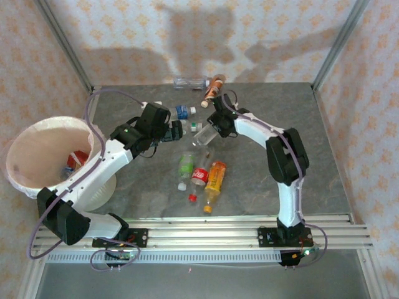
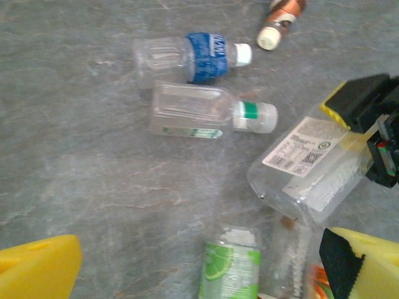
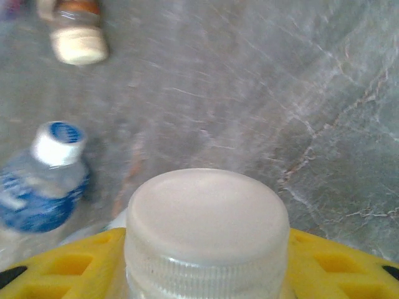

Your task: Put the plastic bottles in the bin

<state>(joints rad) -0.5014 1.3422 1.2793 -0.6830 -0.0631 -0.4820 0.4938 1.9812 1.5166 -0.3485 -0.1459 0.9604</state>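
Lying closest to the arms are three bottles side by side: a green bottle [image 1: 186,166], a red bottle [image 1: 199,175] and an orange bottle [image 1: 216,177]. They rest on the gray table [image 1: 299,112], and nobody has grabbed them yet. Off to the left stands the bin [image 1: 43,149]. It is big and open at the top, so bottles can drop in easily, and a few things seem to be inside already. A bit farther in, the left gripper [image 2: 199,261] hangs over the pile with its yellow fingers wide apart and holds nothing. I think it is ready for its next pick. Beside it, the right gripper [image 3: 199,265] has its yellow fingers pressed on both sides of the neck of a clear bottle [image 2: 312,168], just under the white cap [image 3: 206,212]. It looks clamped there, maybe because the neck is thin and the cap stops slipping. Farther on lie a blue bottle [image 2: 202,56] and a green-band bottle [image 2: 199,112]. Farthest away, by the back wall, are a brown bottle [image 1: 214,87] and one see-through bottle [image 1: 190,81].
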